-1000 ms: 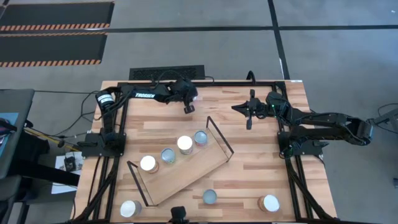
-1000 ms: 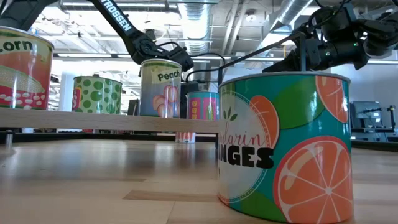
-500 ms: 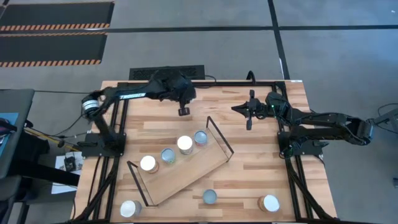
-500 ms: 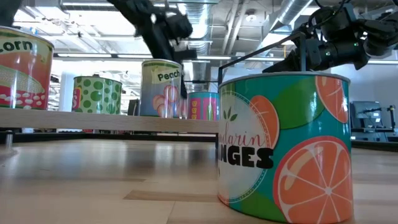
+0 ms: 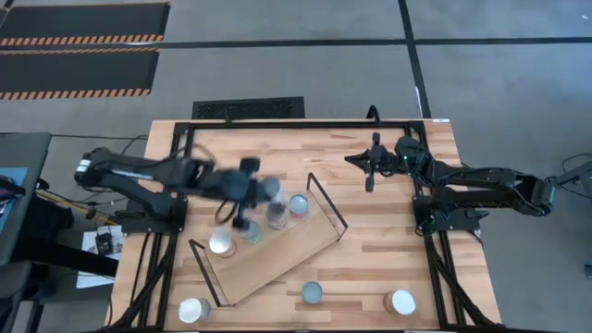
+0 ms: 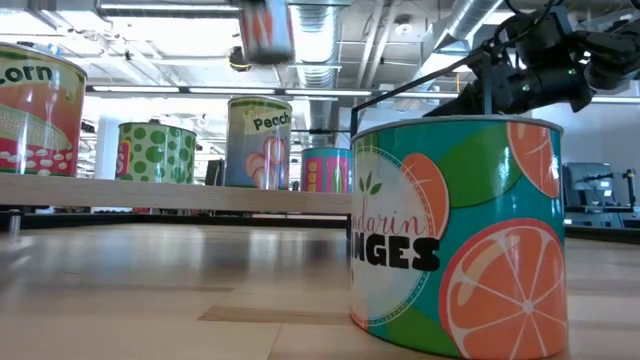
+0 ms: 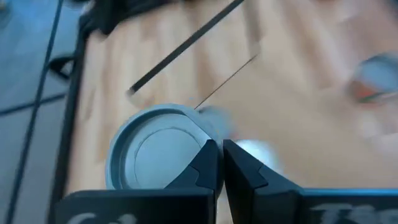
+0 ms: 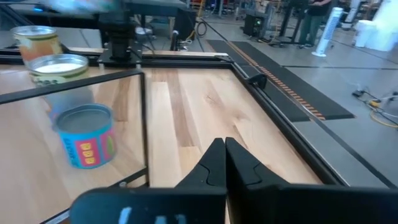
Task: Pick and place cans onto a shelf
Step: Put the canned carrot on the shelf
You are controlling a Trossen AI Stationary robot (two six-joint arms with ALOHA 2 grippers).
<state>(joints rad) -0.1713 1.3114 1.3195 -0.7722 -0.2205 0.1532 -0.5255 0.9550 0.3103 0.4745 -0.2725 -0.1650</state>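
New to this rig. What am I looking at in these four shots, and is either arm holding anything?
Two dark robot arms work at a wooden table. One picture looks straight down, one looks level across the tabletop, and each arm has a camera at its wrist.

On the table lies a light wooden shelf with black wire ends, set at a slant. Four cans are on it in a row, counting the blue can at its end. Three more stand on the table off the shelf; the orange-patterned can fills the low picture.

The left gripper hangs over the row of cans, fingers shut on a can held up in the air, with its grey top right at the fingers. It is blurred from above.

The right gripper waits near the table's far edge, shut and empty.
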